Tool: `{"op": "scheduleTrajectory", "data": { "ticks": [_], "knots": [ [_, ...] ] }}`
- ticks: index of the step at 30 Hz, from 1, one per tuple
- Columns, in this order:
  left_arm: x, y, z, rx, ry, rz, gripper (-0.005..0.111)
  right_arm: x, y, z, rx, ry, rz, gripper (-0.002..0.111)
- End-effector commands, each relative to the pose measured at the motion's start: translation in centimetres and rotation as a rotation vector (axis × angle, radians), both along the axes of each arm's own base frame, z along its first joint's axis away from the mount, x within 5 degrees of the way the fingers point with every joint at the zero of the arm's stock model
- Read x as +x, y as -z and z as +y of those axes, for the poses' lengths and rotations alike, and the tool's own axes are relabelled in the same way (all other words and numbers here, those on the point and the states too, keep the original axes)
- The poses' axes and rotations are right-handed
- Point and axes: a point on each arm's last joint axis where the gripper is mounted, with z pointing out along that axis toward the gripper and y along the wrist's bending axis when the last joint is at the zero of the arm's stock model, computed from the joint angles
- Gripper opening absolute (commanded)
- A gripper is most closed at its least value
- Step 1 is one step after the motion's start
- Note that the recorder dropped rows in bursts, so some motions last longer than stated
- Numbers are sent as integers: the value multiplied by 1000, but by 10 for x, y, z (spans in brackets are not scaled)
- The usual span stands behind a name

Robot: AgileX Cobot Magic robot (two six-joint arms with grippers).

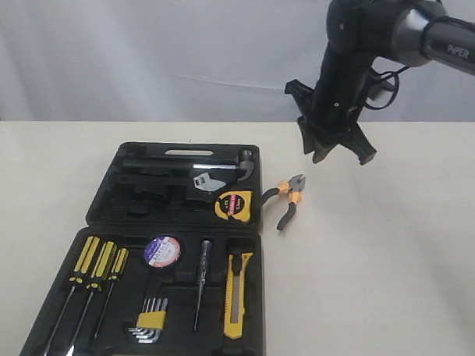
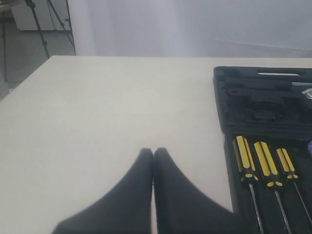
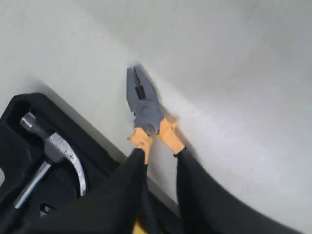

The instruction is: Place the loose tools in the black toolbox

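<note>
A cream table (image 1: pixel 396 258) before a white curtain carries the open black toolbox (image 1: pixel 112 176). The right claw (image 1: pixel 342 155) hangs above the table, jaws narrowly apart, empty. The left claw (image 2: pixel 153 152) is pressed closed, empty. The pliers (image 1: pixel 289 196) lie on the table just right of the toolbox. The knife (image 1: pixel 238 295), tape measure (image 1: pixel 234 204) and tape roll (image 1: pixel 162 251) sit inside it.

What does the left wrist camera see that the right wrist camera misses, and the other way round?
Only the left wrist view shows the three screwdrivers and the left gripper, jaws shut. Only the right wrist view shows the pliers lying outside the case and the hammer in its recess. Both show part of the black toolbox and the pale table.
</note>
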Motion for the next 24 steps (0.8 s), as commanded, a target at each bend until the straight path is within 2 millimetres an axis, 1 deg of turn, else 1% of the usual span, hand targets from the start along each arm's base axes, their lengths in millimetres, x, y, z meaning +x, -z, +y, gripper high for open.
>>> {"op": "scheduleTrajectory", "data": {
  "ticks": [1, 2, 3, 4, 7, 12, 22, 24],
  "knots": [
    [0, 0, -1, -12, 4, -8, 0, 1, 1, -14, -6, -116, -17, 64],
    [0, 0, -1, -12, 4, -8, 0, 3, 4, -15, 7, -155, -31, 75],
    [0, 0, -1, -12, 4, -8, 0, 5, 10, -17, 31, -187, -43, 81],
    [0, 0, -1, -12, 4, -8, 0, 7, 15, -18, 58, -207, -50, 83],
    [0, 0, -1, -12, 4, -8, 0, 11, 33, -17, 152, -199, -49, 83],
    [0, 0, -1, -12, 4, -8, 0, 18, 58, -17, 167, -185, -46, 83],
    [0, 0, -1, -12, 4, -8, 0, 23, 88, -13, 226, -143, -19, 83],
    [0, 0, -1, -12, 4, -8, 0, 24, 91, -11, 227, -143, -23, 83]
  ]
}}
